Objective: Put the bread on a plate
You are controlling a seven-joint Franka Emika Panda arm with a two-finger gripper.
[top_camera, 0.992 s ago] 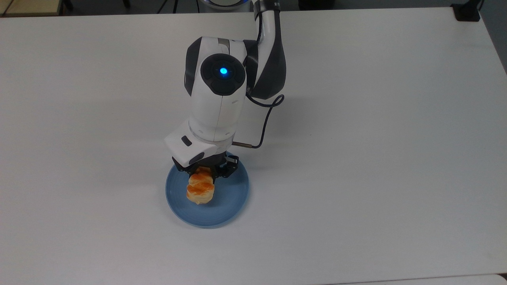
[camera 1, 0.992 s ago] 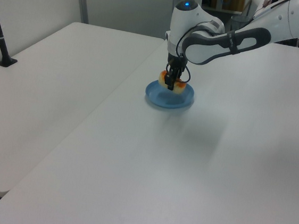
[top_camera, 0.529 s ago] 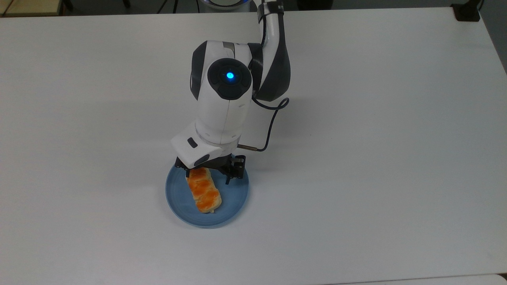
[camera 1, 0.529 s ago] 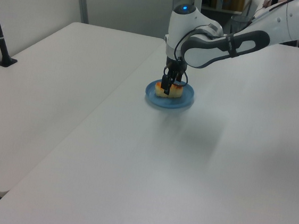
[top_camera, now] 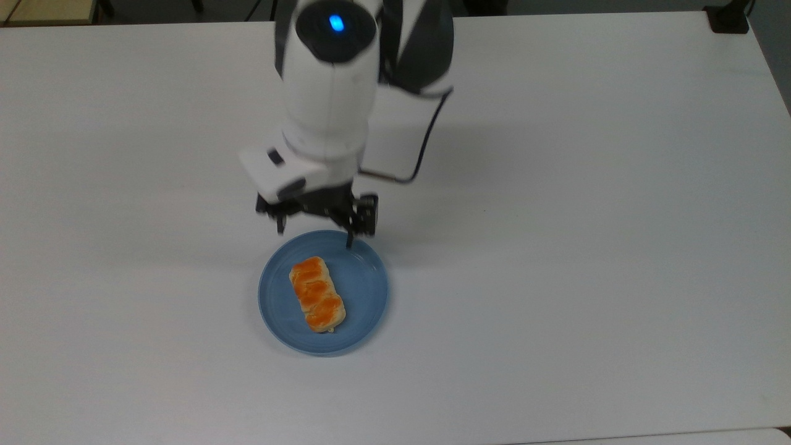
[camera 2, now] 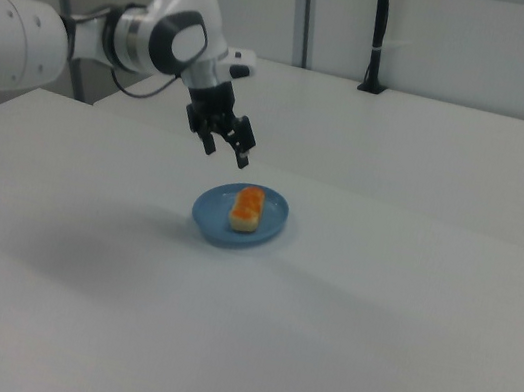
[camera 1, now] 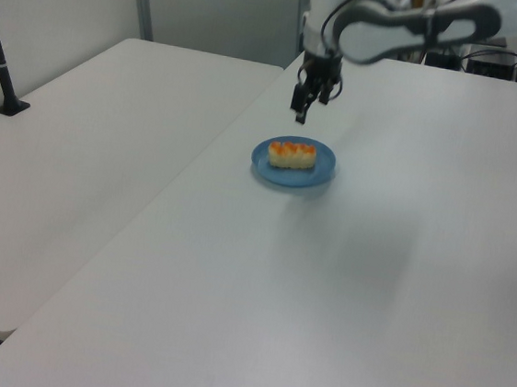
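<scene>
Bread: the bread (top_camera: 317, 295) is lying flat on the plate (top_camera: 364, 290), its glazed top facing up, well below the jaws and apart from them.
Plate: it is sitting on the white tabletop (top_camera: 587, 216); in the top view the loaf is resting roughly at the plate's centre.
Jaws: the jaws (top_camera: 315, 232) are hanging in the air over the plate's far edge, spread wide, holding nothing and touching nothing.
Arm: the arm (camera 2: 158, 36) is reaching in above the tabletop.

one bread (top_camera: 317, 295), one plate (top_camera: 364, 290), one gripper (top_camera: 315, 232)
</scene>
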